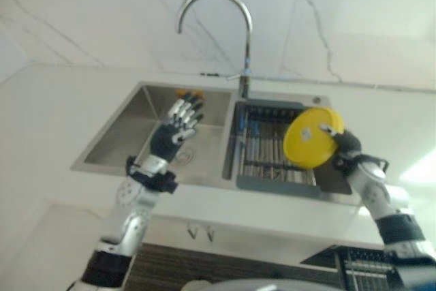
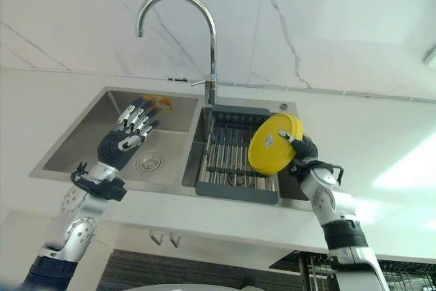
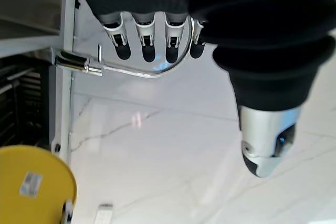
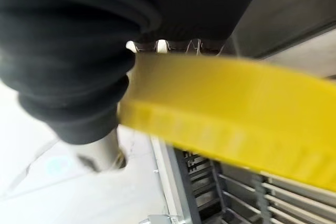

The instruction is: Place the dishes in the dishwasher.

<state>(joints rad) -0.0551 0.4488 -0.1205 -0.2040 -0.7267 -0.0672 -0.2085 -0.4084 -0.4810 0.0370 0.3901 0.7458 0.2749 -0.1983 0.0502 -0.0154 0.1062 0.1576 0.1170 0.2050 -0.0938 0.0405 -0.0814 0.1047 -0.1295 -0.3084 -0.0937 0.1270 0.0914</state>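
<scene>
A round yellow plate (image 1: pixel 310 138) is held on edge above the dark dish rack (image 1: pixel 272 149) in the right basin of the sink. My right hand (image 1: pixel 342 144) is closing on its right rim, thumb over the face, and the plate (image 4: pixel 236 119) crosses that hand's wrist view as a yellow band. My left hand (image 1: pixel 176 127) hovers open above the left basin (image 1: pixel 129 134), fingers straight and spread, holding nothing. From the left wrist view the plate (image 3: pixel 31 187) shows with a small sticker on its underside.
A curved chrome tap (image 1: pixel 231 25) rises behind the sink's divider. Something orange (image 2: pixel 158 102) lies at the back of the left basin. A white counter (image 1: pixel 54 107) surrounds the sink. A dishwasher rack (image 1: pixel 371 267) sits open at the lower right.
</scene>
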